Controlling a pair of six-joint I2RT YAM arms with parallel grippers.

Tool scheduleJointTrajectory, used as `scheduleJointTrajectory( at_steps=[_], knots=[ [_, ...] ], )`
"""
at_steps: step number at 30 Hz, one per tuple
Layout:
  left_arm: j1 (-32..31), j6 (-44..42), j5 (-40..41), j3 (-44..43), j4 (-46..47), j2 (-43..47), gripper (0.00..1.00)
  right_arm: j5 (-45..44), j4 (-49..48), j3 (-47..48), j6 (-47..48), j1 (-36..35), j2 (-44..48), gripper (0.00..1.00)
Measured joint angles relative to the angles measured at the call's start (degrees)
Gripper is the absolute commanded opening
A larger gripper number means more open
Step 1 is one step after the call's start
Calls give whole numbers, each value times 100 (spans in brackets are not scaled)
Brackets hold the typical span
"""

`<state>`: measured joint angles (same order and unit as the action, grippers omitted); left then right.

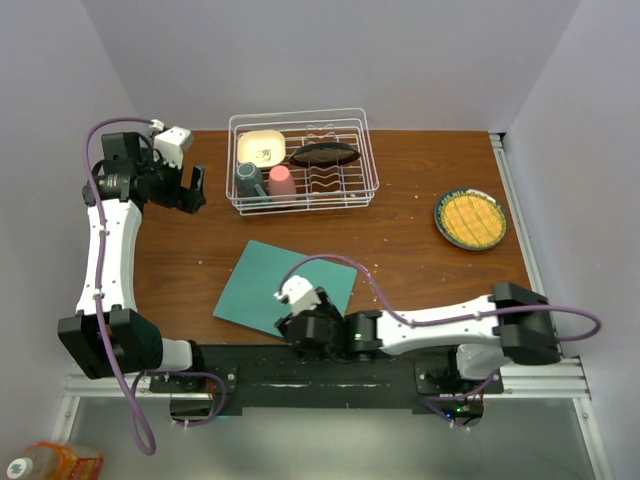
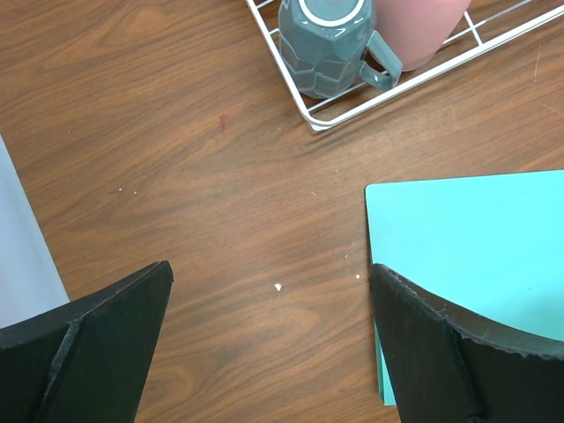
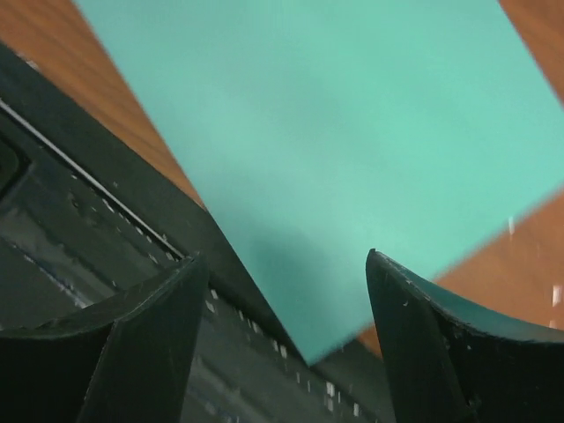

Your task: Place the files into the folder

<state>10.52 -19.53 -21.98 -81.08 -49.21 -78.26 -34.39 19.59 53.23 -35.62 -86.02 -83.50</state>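
Top external view shows the folder (image 1: 285, 283) lying shut on the surface (image 1: 420, 260) by its near edge, no files visible, with the right hand (image 3: 282, 257) over its corner and the left hand (image 2: 270, 267) both spread and empty: likely a release, next calling for a clean withdrawal.

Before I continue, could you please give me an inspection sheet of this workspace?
Surface: wooden table, small crumbs.
Job's things: teal folder closed, flat, near corner over the base rail; files nothing seen.
Clutter: dish rack with bowl, grey mug, pink cup; plate at right.
Tools: left tool open, above bare wood; right tool open, over folder's corner.
Cables: purple cable arcs over folder.
Surroundings: white walls; bottle below near left.
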Motion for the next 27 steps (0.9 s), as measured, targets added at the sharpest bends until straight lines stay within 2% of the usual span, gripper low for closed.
scheduleJointTrajectory(
  at_steps=[5, 12, 20, 27],
  knots=[
    [0, -20, 0, 0, -59, 0, 100, 273, -774, 938, 1725, 22, -1261, 79],
    [0, -74, 76, -2, -199, 0, 100, 909, -1788, 1635, 2903, 201, -2459, 79],
    [0, -57, 138, -151, -345, 0, 100, 1215, -2345, 2573, 3600, 308, -3762, 76],
    [0, -55, 127, -175, -389, -4, 100, 968, -2649, 2929, 3270, 887, -4140, 68]
  ],
)
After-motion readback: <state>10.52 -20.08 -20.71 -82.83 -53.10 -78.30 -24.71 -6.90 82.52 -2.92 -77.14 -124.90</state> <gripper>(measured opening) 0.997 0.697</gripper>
